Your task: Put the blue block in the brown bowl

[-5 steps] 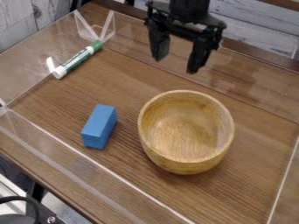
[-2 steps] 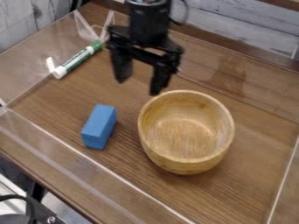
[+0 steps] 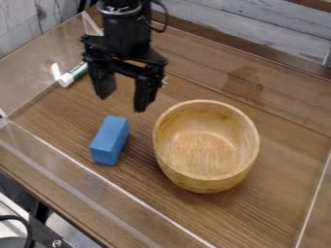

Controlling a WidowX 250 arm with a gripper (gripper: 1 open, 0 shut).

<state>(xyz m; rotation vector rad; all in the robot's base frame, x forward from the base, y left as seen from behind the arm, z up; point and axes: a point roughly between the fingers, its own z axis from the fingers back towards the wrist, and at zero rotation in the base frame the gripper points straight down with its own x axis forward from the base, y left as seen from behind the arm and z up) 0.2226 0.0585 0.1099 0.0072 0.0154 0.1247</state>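
Observation:
The blue block [image 3: 110, 139] lies flat on the wooden tabletop, left of the brown bowl [image 3: 207, 145], which stands upright with nothing inside. My gripper [image 3: 124, 89] hangs pointing down just above and behind the block, a little to its right. Its two black fingers [image 3: 100, 84] stand wide apart, open, with nothing between them. It touches neither the block nor the bowl.
A green-and-white marker pen [image 3: 68, 73] lies at the back left, partly hidden behind the gripper. Clear plastic walls [image 3: 39, 155] border the tabletop on the left and front. The table's front edge [image 3: 77, 208] runs diagonally below the block.
The gripper has moved left and toward the camera, from behind the bowl to above the blue block, staying open. Block and bowl have not moved.

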